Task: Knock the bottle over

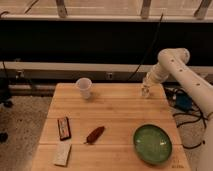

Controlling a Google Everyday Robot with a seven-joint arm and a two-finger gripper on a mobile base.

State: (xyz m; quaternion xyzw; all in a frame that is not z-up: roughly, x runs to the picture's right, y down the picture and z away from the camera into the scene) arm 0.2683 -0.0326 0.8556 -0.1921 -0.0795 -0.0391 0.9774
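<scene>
The small clear bottle (145, 92) stands upright near the back right corner of the wooden table (115, 112). My white arm (172, 59) reaches in from the right and slants down to the bottle. My gripper (147, 83) is right at the bottle's top and covers its upper part. Whether it touches the bottle I cannot tell.
A white paper cup (84, 87) stands at the back left. A green bowl (152, 143) sits at the front right. A reddish-brown item (95, 134), a dark flat packet (63, 127) and a pale packet (62, 154) lie at the front left. Cables and a blue object (181, 102) are off the right edge.
</scene>
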